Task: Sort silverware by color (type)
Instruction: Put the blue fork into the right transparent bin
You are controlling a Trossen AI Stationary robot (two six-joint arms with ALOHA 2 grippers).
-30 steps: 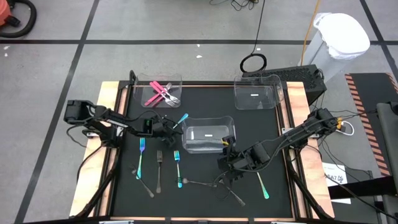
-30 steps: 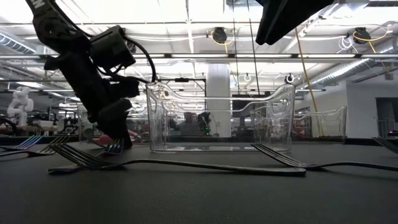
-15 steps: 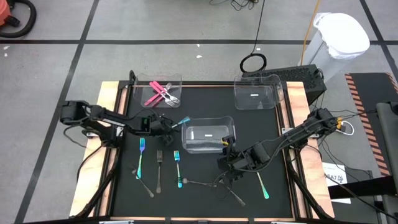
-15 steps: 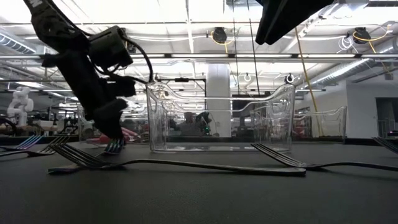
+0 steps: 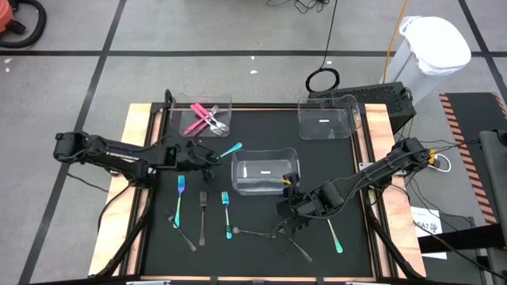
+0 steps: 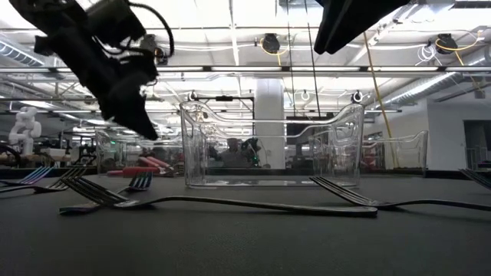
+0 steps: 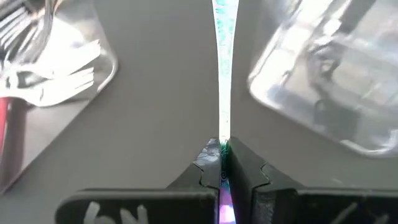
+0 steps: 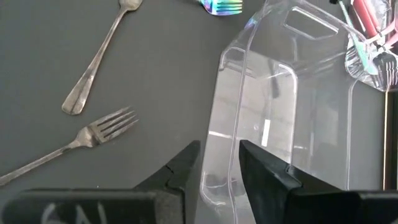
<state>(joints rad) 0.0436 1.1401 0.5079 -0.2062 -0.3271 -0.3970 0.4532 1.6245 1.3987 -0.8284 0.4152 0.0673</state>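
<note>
L arm: left gripper (image 5: 207,156) lifted off the mat, between the pink-cutlery bin (image 5: 201,119) and the middle clear bin (image 5: 265,171). Fingers (image 7: 209,163) pressed together on the handle of an iridescent teal utensil (image 5: 230,150); the handle runs straight out from the pinch twd the middle bin. Which end (fork/spoon) can't tell.

Judgement: step in hand = carry teal piece to its bin. Grip sits near one end, so the long free end may swing or pivot; move slow, keep handle level. Bring the free end over the bin wall w/ clearance before lowering, release only once it's inside the walls. Pink bin is just beside; don't drift that way, wrong color.

Mat, front-left: two more teal forks (image 5: 180,198) & (image 5: 226,212), a grey fork (image 5: 203,214) between them, all lying flat, apart from each other. More grey pieces (image 5: 257,233) lie front-centre.

Back-right: second empty clear bin (image 5: 327,117).

R arm: right gripper (image 5: 287,187) at the middle bin's near corner, fingers part-spread above the mat and bin, touching nothing. One teal piece (image 5: 333,235) on the mat right of that arm.

Risk: dropping in at an angle could nudge the bin.
</note>
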